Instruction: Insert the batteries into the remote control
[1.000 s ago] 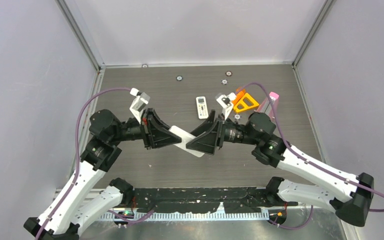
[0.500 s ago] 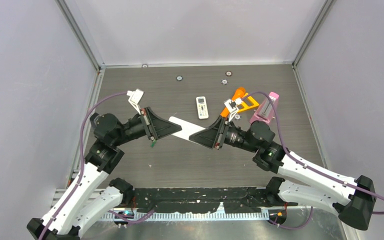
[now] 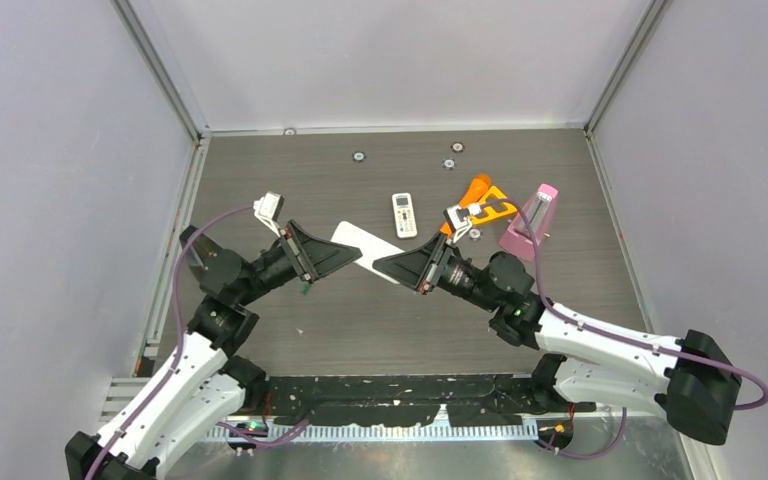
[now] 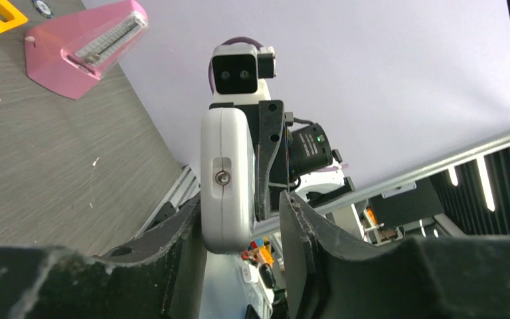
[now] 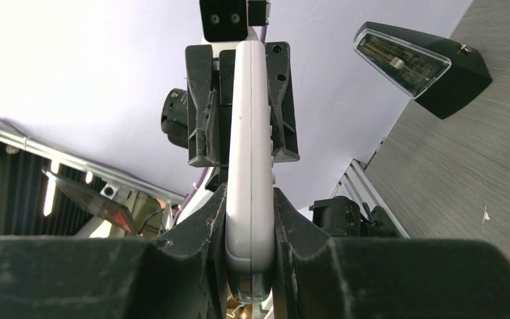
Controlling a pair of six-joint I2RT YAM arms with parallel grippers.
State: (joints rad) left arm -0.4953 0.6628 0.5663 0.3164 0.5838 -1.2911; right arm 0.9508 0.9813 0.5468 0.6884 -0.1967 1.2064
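A long white remote control (image 3: 364, 248) hangs over the middle of the table between both grippers. My right gripper (image 3: 388, 265) is shut on one end; in the right wrist view both fingers press the remote's (image 5: 249, 166) flat sides at my right gripper (image 5: 249, 199). My left gripper (image 3: 345, 255) is open around the other end. In the left wrist view the remote (image 4: 226, 179) rests against one finger (image 4: 186, 219), with a clear gap to the other at my left gripper (image 4: 242, 203). A tiny green piece (image 3: 303, 288), possibly a battery, lies under the left gripper. Other batteries are out of view.
A smaller white remote with buttons (image 3: 404, 214) lies behind the grippers. An orange tool (image 3: 485, 203) and a pink metronome (image 3: 531, 225) stand at the back right. A black metronome (image 3: 196, 262) sits by the left arm. Small round discs (image 3: 358, 156) dot the far side.
The right gripper has closed on the remote and the left gripper's jaws have parted from it. Both arms have moved lower and toward the far side, and the remote now sits further back.
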